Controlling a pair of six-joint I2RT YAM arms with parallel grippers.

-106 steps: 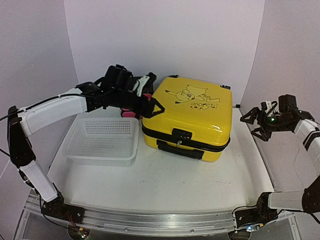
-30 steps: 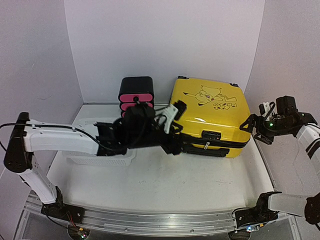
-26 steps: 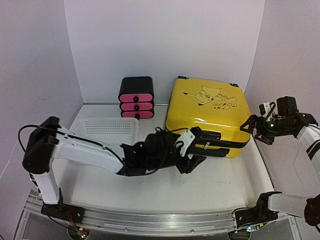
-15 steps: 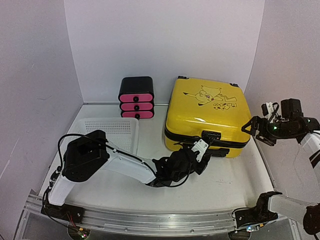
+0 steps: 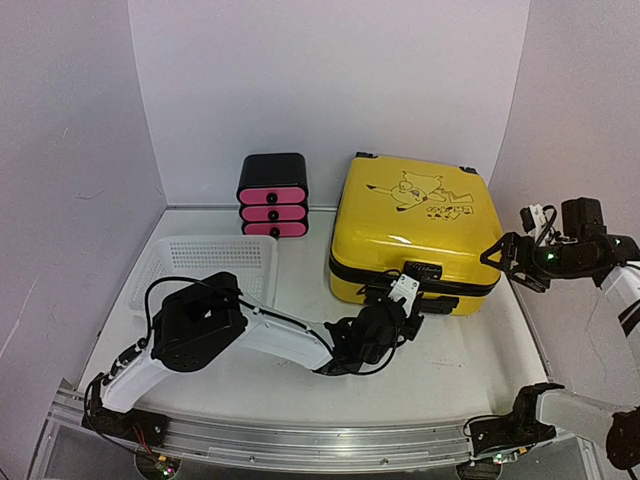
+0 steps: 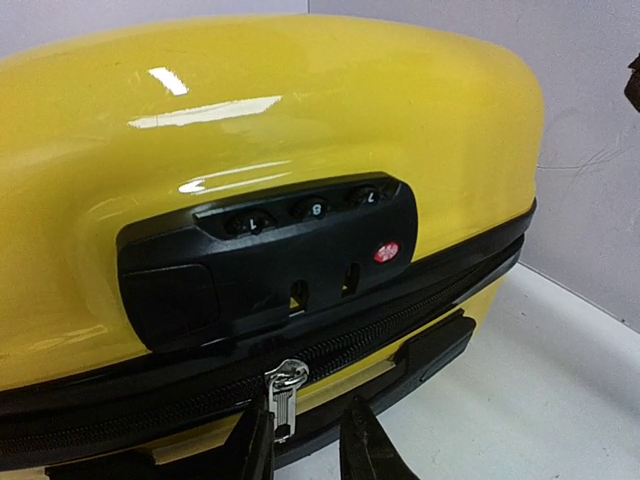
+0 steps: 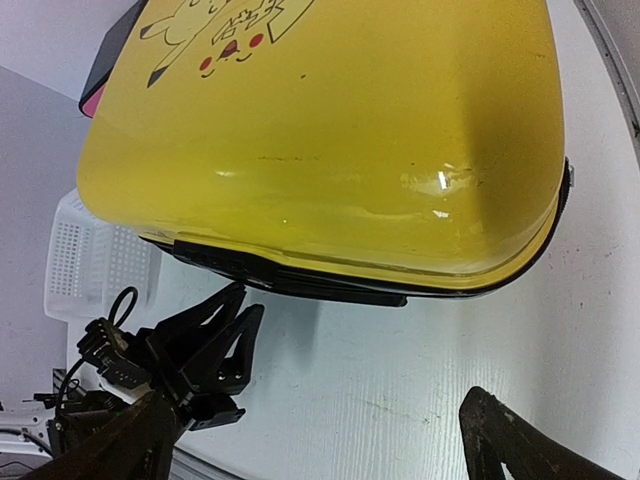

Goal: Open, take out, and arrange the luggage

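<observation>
1. The luggage, a yellow hard-shell case with a black cartoon drawing on its lid, lies flat on the white desk. Its lid is down and its black zipper band is closed, directly ahead of the left fingers.
2. The left fingers sit low at the case's front edge, a narrow gap between them, clamped on nothing. The silver zipper pull hangs just above that gap, close beside the fingertip on the left of the wrist view. Whether the two touch cannot be told.
3. Above the left fingers a black combination lock with three dials is set into the shell. The black carry handle runs off to their right, under the zipper band.
4. The right fingers are spread wide and hold nothing. They hover off the right end of the case, clear of the shell, with its rounded yellow side ahead of them.
5. Away to the left of the left fingers a white mesh basket rests on the desk. A black-and-pink drawer box stands beyond it at the back wall, near the case's rear corner.
</observation>
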